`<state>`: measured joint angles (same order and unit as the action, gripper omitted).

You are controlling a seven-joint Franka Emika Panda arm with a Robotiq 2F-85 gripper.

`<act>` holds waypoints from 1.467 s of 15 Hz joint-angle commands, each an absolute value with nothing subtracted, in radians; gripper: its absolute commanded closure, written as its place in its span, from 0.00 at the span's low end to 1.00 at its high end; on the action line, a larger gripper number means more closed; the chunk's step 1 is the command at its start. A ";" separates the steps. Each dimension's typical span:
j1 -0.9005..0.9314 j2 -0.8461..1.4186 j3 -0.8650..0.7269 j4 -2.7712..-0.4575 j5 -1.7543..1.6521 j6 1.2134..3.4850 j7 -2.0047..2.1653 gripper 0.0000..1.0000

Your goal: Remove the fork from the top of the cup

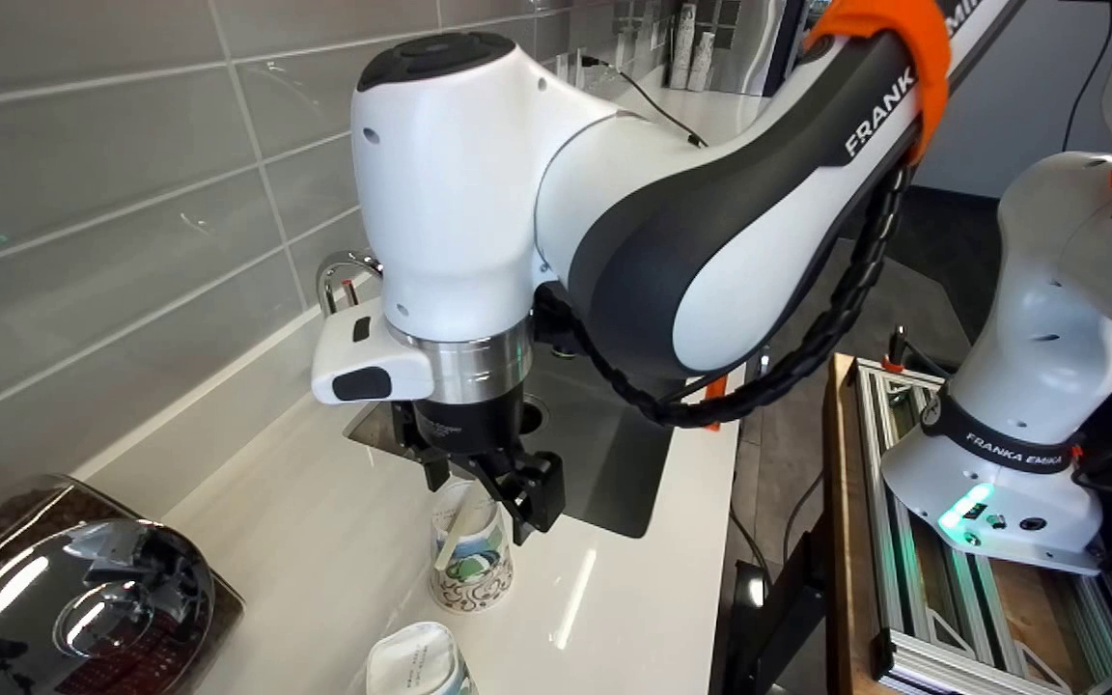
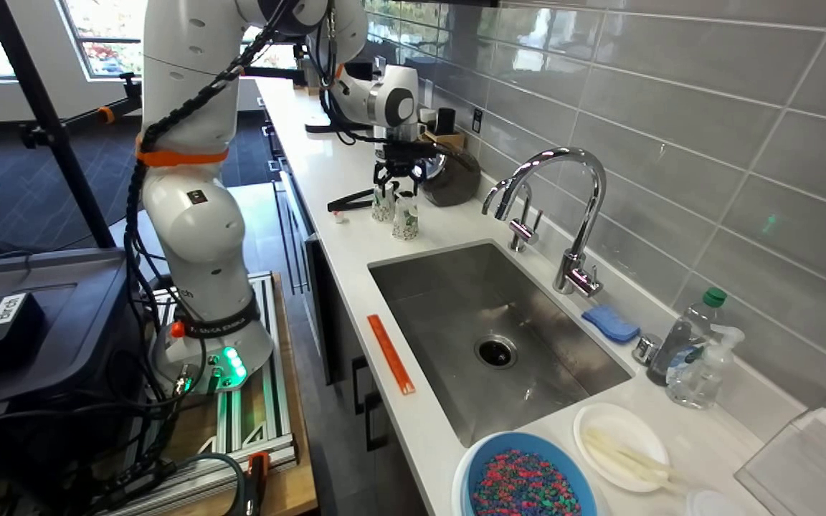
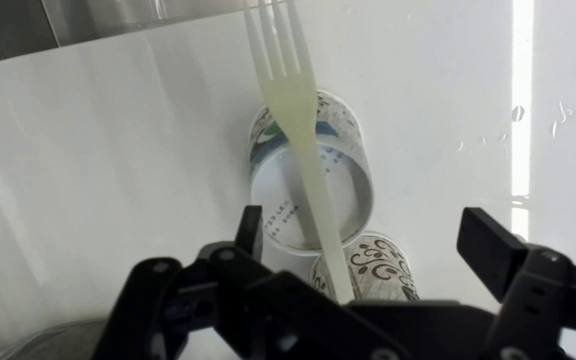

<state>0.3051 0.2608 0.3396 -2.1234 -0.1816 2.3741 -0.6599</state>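
The cup (image 1: pixel 474 584), patterned with brown swirls and blue-green, stands upside down on the white counter; its base faces up in the wrist view (image 3: pixel 353 205). The pale yellowish fork (image 3: pixel 313 165) lies across that base. Its tines overhang toward the sink and its handle end overhangs a second cup. The fork also shows in an exterior view (image 1: pixel 457 526). My gripper (image 3: pixel 368 240) is open and above the cup, with its fingers apart on both sides of the fork handle, touching nothing visible. In an exterior view my gripper (image 2: pixel 399 175) partly hides the top of the cup (image 2: pixel 405 222).
A second patterned cup (image 1: pixel 421 666), also upside down, stands beside the first. A jar with a shiny lid (image 1: pixel 83 608) stands by the tiled wall. The sink (image 2: pixel 434 294), faucet (image 2: pixel 585 193), orange strip (image 2: pixel 390 355) and blue bowl (image 2: pixel 578 473) are on the other side.
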 commanded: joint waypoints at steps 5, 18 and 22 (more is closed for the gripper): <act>0.290 0.287 0.353 -2.111 -0.165 2.381 -0.686 0.32; 0.283 0.286 0.358 -2.112 -0.154 2.387 -0.704 0.97; 0.281 0.268 0.364 -2.113 -0.132 2.386 -0.712 0.97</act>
